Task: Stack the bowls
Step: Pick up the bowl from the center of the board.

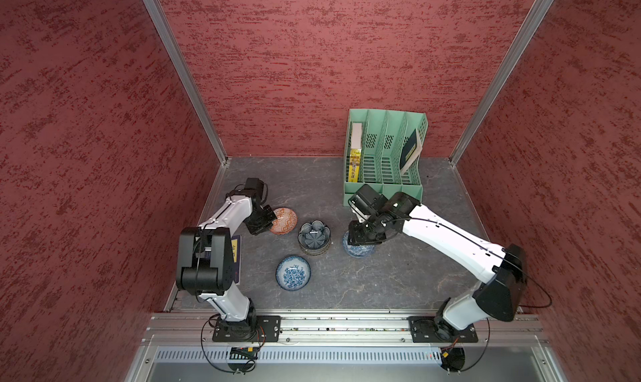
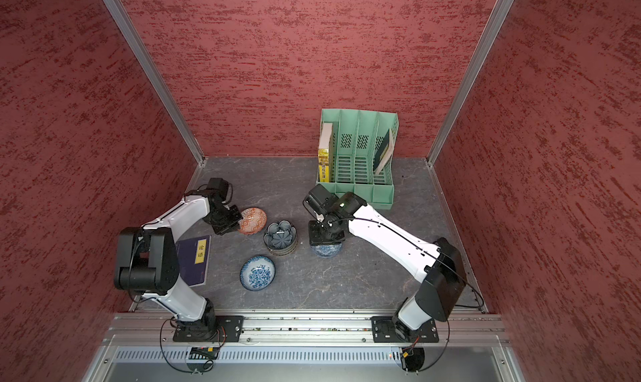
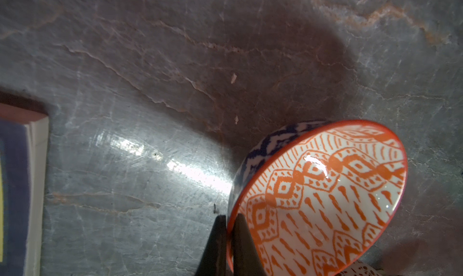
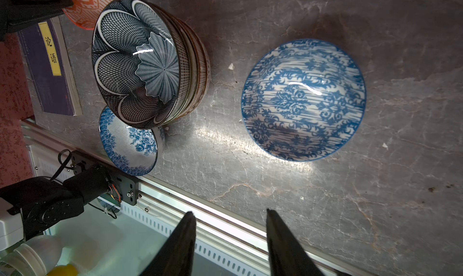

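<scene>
My left gripper (image 3: 229,216) is shut on the rim of the orange geometric bowl (image 3: 325,199), one finger inside and one outside; the bowl (image 1: 285,220) sits left of the stack. Several bowls are stacked at the centre with the dark flower-shaped bowl (image 1: 314,236) on top, and its petal pattern is clear in the right wrist view (image 4: 140,61). A blue-white floral bowl (image 1: 293,272) rests alone in front of the stack. Another blue-white bowl (image 4: 303,99) lies right of the stack, partly hidden in both top views beneath my right gripper (image 1: 360,234), which hangs open and empty (image 4: 229,211) above it.
A mint-green file rack (image 1: 381,155) with books stands at the back right, close behind the right arm. A purple book (image 2: 194,259) lies flat on the left, partly under the left arm. An aluminium rail (image 1: 329,321) runs along the table's front edge. Red walls enclose three sides.
</scene>
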Robot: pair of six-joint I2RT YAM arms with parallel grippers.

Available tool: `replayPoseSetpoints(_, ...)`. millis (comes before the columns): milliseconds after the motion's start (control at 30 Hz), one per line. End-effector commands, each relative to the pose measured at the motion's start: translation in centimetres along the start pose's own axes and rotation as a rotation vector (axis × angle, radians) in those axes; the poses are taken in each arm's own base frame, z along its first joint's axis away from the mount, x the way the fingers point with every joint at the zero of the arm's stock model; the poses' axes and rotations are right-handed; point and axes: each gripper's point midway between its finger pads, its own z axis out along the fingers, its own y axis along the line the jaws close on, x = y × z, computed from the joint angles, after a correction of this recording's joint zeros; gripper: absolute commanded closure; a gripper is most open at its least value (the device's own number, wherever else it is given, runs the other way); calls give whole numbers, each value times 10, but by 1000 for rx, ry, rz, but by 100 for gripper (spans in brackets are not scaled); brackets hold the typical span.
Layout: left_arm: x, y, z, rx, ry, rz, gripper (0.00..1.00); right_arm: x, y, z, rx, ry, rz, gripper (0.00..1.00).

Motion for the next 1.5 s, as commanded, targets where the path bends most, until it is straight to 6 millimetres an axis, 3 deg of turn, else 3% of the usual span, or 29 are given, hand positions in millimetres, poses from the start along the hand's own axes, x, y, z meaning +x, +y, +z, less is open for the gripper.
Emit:
replayPoseSetpoints(0,-5,-4,-11,19,-19,2,100,-5,3,-12,-22,-30,-10,51)
replayPoseSetpoints(367,-25,-20,-69,100,-79,38,100,-9,6,-17,-28,-46,-18,51)
replayPoseSetpoints(667,-14,-61,-132,242,-106,145,100,-17,13,-24,-31,-57,-20,51)
replayPoseSetpoints(900,22,-104,-159,271,-95,301,100,-29,21,-42,-45,-115,-17,50)
replayPoseSetpoints(1200,88,-153,-159,282,-35,496,100,-45,9,-71,6,-166,12,49)
replayPoseSetpoints(1467,130,-174,-152,274,19,607,100,-49,-7,-77,42,-173,50,51)
